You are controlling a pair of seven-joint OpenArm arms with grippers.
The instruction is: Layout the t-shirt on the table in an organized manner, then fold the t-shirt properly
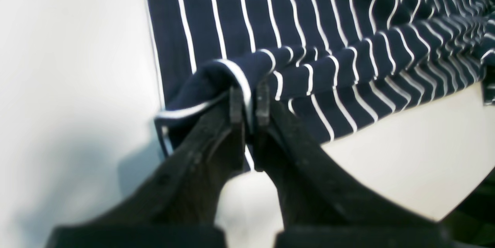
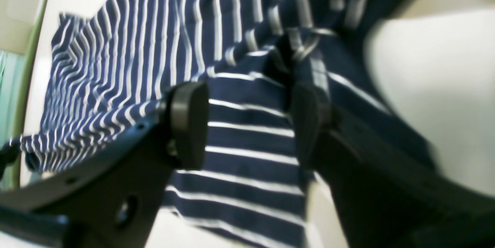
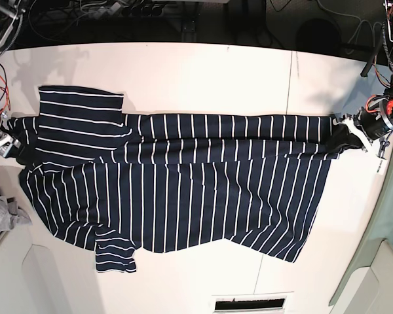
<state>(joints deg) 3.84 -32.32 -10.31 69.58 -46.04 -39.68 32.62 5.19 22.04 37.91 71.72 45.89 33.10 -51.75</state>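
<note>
The dark navy t-shirt with thin white stripes lies stretched lengthwise across the white table, sleeves toward the base view's left. My left gripper is shut on a bunched fold of the shirt's hem edge; in the base view this left gripper sits at the shirt's far right corner. My right gripper stands open, its fingers wide apart over striped fabric. In the base view the right gripper is at the shirt's left end, by the upper sleeve.
A small grey cloth lies at the table's left edge. A thin dark seam crosses the tabletop. Cables and gear line the far edge. A vent slot sits at the near edge. The table's corner is close to the left arm.
</note>
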